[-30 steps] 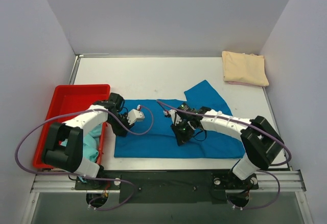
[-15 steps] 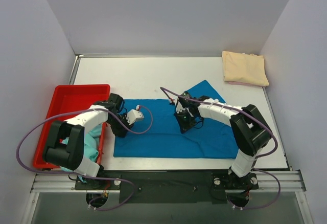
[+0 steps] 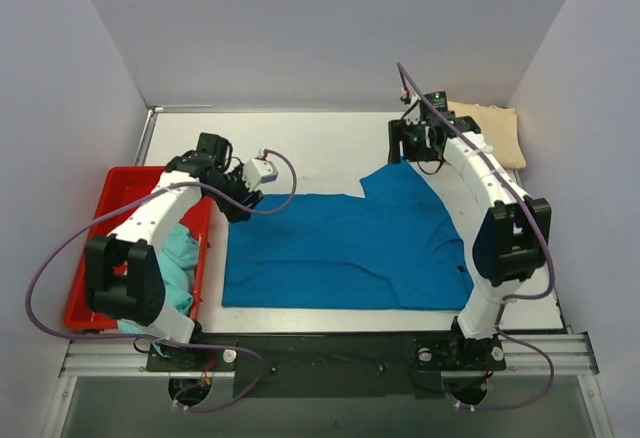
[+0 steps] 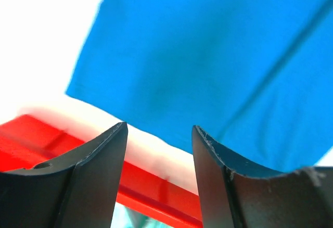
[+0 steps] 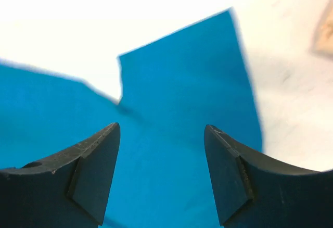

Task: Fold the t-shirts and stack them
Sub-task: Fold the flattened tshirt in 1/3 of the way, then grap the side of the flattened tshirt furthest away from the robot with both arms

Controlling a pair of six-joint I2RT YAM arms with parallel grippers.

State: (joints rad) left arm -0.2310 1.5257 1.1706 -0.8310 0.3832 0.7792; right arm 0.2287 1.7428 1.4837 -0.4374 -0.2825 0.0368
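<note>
**Blue shirt flat on the table, both grippers empty above it**

The blue t-shirt (image 3: 340, 253) lies spread on the white table (image 3: 300, 143), its body a broad rectangle near the arms. One sleeve juts toward the far edge on the right.

The left gripper (image 3: 242, 203) hangs over the shirt's far left corner, just beside the red tray (image 3: 120, 198). Its jaws stand parted with nothing between them (the wrist view shows only blue cloth, a strip of table and the tray rim through the gap).

The right gripper (image 3: 402, 148) is up over the far tip of the jutting sleeve. Its jaws are likewise spread and hold nothing.

The cream t-shirt (image 3: 495, 133) sits folded in the far right corner, partly hidden by the right arm. The teal t-shirt (image 3: 182, 258) lies bunched in the tray, by its right wall.
</note>
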